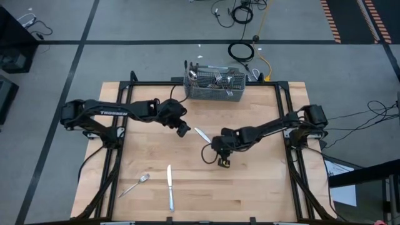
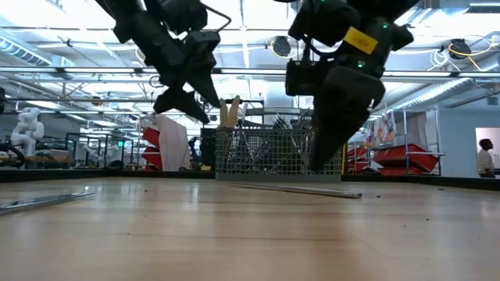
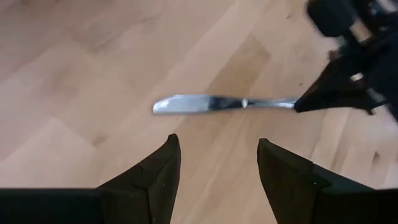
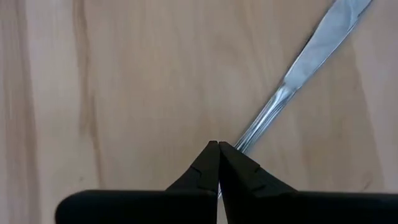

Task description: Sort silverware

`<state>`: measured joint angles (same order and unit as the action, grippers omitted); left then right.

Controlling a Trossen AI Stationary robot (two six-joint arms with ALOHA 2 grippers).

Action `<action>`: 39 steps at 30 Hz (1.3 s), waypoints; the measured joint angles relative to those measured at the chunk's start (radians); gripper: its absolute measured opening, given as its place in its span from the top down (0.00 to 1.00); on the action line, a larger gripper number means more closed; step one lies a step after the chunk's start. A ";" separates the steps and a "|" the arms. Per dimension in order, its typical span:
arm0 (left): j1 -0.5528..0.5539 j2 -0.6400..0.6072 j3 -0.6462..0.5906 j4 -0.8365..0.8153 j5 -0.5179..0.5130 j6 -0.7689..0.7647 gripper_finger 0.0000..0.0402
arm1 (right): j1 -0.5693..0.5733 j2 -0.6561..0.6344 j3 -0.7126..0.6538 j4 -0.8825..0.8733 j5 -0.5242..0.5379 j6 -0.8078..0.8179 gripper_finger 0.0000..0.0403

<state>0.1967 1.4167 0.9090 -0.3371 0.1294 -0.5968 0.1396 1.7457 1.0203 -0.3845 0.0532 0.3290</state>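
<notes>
Two dark robot arms meet over a table knife lying flat near the middle of a light wooden bench. The right gripper, its fingers pressed together with no gap, sits at the knife's handle end; from the wrist camera the tips overlap the handle, though whether they pinch it cannot be told. The blade runs away from that gripper toward the left gripper, which hangs above the bench with its fingers about half open and nothing between them, the knife lying crosswise just ahead of its tips. Well behind both grippers, at the far edge of the bench, a grey wire-mesh basket holds a cluster of upright silverware. Toward the near edge, on the left gripper's side and well apart from it, a fork and a second knife lie side by side on the wood.
</notes>
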 joint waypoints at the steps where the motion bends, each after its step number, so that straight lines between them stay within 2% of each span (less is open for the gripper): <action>1: 0.005 0.008 0.000 0.001 0.013 0.000 0.47 | 0.011 0.000 0.000 -0.010 0.000 0.010 1.00; 10: 0.027 0.050 0.000 0.081 0.146 0.008 0.47 | 0.098 -0.002 0.000 -0.086 0.019 0.079 1.00; 15: 0.027 0.050 0.000 0.111 0.150 0.010 0.47 | 0.102 -0.029 -0.045 -0.081 0.028 0.103 1.00; 20: 0.029 0.050 0.000 0.125 0.150 0.015 0.47 | 0.103 -0.121 -0.173 0.025 0.029 0.184 1.00; 24: 0.037 0.050 0.000 0.137 0.151 0.027 0.47 | 0.097 -0.175 -0.204 0.052 0.035 0.190 1.00; 39: 0.044 0.051 0.000 0.156 0.151 0.035 0.47 | 0.092 -0.069 -0.204 0.157 0.028 0.132 1.00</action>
<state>0.2409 1.4677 0.9089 -0.1811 0.2806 -0.5622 0.2316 1.6766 0.8164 -0.2272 0.0814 0.4608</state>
